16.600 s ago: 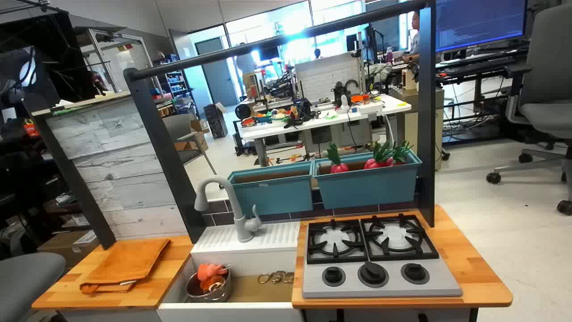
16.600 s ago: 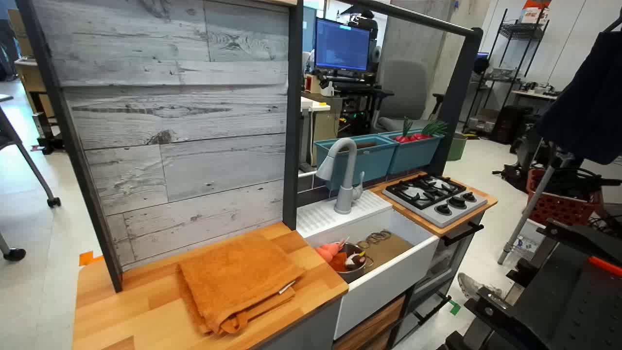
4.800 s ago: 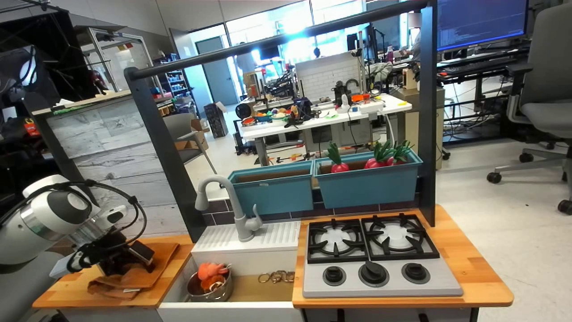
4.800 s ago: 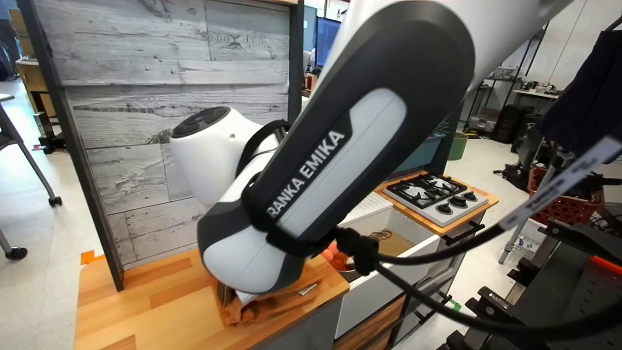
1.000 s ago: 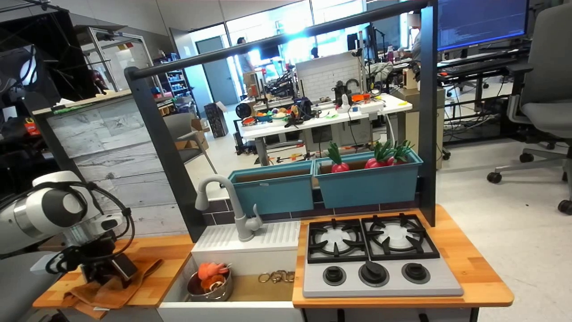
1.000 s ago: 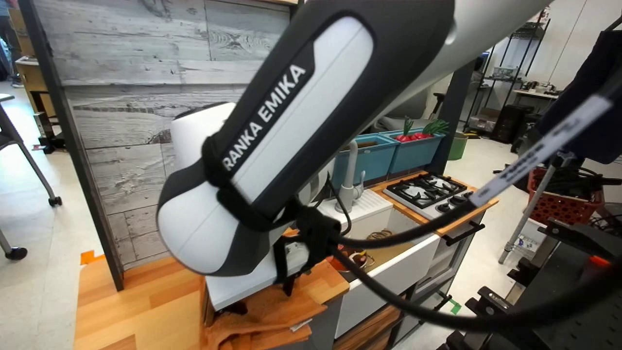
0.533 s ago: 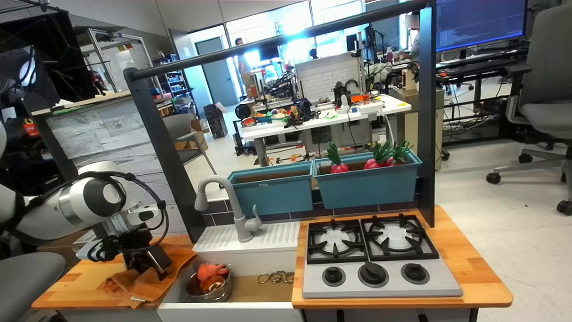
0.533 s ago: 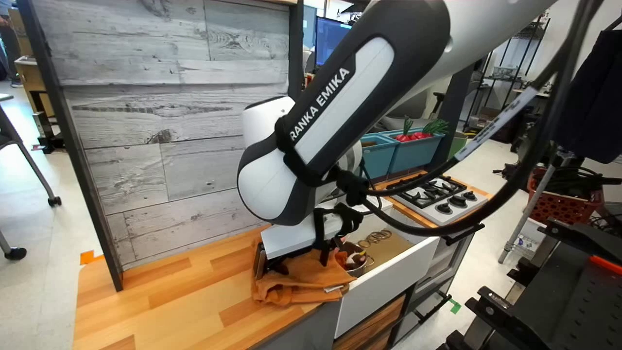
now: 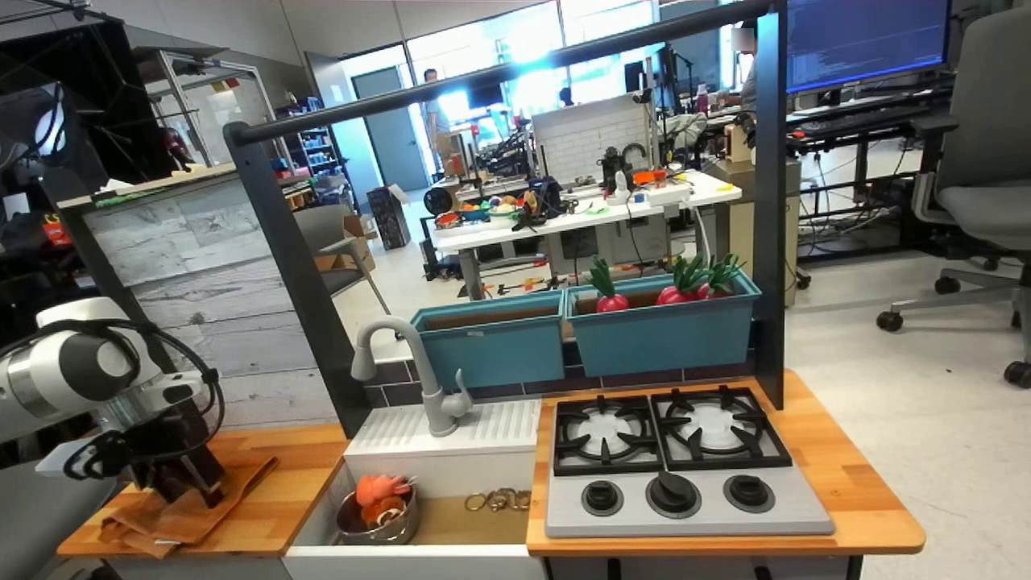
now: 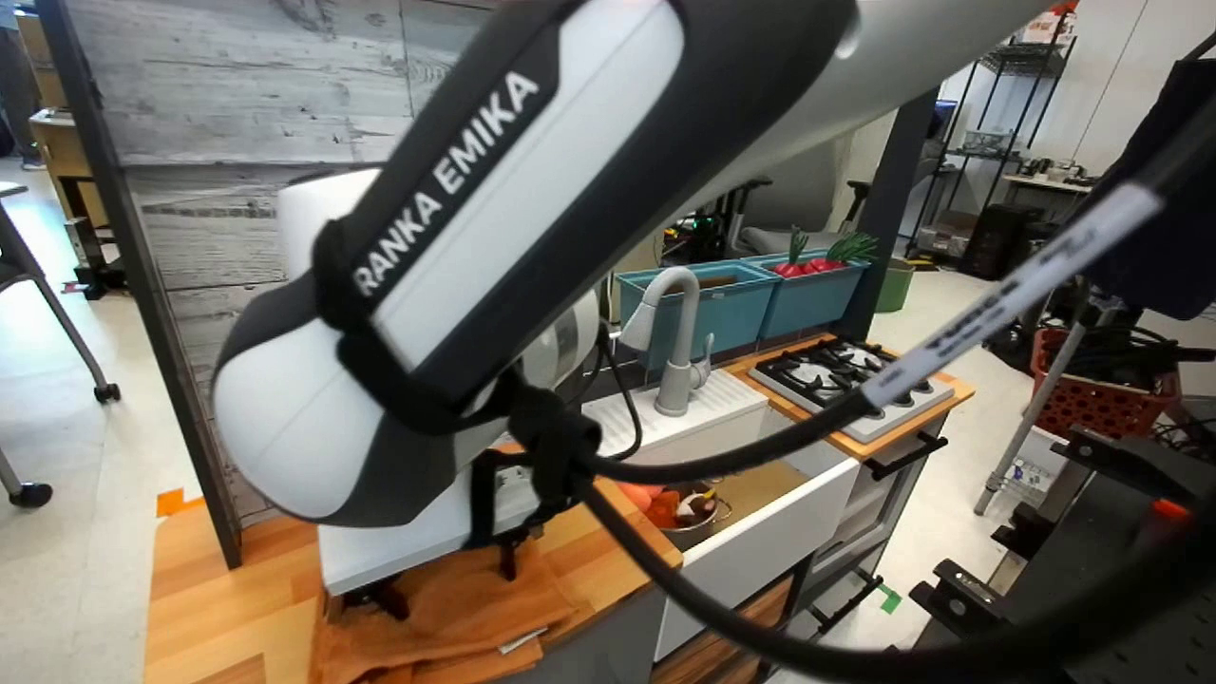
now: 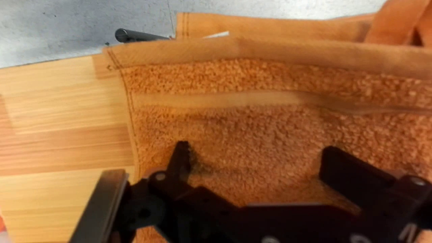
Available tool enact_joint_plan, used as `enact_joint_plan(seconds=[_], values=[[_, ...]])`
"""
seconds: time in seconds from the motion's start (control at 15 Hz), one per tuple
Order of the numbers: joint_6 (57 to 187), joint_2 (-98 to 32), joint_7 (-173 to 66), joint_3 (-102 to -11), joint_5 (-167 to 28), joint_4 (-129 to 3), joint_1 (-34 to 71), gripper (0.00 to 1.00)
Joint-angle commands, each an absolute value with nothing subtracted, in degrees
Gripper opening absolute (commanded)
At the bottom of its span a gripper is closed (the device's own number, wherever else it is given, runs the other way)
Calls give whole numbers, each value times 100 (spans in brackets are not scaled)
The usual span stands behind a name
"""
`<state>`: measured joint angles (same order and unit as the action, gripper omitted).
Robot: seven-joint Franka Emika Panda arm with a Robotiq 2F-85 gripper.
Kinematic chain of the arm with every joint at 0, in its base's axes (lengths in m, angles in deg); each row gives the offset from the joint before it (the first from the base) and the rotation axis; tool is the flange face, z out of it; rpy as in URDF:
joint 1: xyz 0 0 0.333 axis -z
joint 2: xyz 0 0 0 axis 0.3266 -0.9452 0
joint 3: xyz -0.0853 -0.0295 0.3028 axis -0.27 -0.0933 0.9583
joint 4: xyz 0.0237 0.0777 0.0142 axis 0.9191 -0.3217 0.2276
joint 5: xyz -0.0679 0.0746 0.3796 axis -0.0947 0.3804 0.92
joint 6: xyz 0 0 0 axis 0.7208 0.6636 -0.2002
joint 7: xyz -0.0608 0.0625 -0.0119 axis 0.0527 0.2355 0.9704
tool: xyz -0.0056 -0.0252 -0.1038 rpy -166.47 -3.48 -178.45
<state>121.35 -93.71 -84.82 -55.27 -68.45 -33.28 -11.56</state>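
Note:
My gripper [image 9: 193,495] points down onto an orange towel [image 9: 173,522] on the wooden counter left of the sink. In the wrist view its two black fingers [image 11: 255,148] are spread wide, tips against or just above the towel's fuzzy surface [image 11: 243,131]. No fold shows between the fingers. The towel also shows in an exterior view [image 10: 475,603], partly under the arm, with its white tag [image 10: 522,641] toward the front. In the wrist view the towel's hemmed edge reaches past the counter's front edge. The fingers are visible in that exterior view [image 10: 446,589].
The sink [image 9: 451,463] holds a metal pot [image 9: 395,530] with orange things and several rings [image 9: 499,499]. A grey faucet [image 9: 435,403] stands behind it. A toy stove [image 9: 685,507] and teal planters [image 9: 660,334] are further right. A wood-patterned panel [image 9: 201,282] rises behind the counter.
The arm has come in and the towel has shifted from its first place. Within the last second, gripper and towel were nearer the sink; now both are back left, near the counter's front.

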Motion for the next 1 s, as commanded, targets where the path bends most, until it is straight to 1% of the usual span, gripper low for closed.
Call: enact_joint_plan(seconds=[0.0, 0.13, 0.33, 0.6, 0.67, 0.93], values=[[12250, -9337, -8469, -5631, -6977, -3160, -1271, 100], [12273, -8831, -8376, -5792, -7184, -3687, -1354, 100], [12666, -7994, -8261, -5954, -7467, -4606, -1350, 100], [13336, -7085, -7892, -5880, -7436, -5565, -1092, 100], [12963, -7780, -8134, -5921, -7450, -4642, -1178, 100], [13121, -7243, -7984, -5906, -7455, -5270, -1086, 100]])
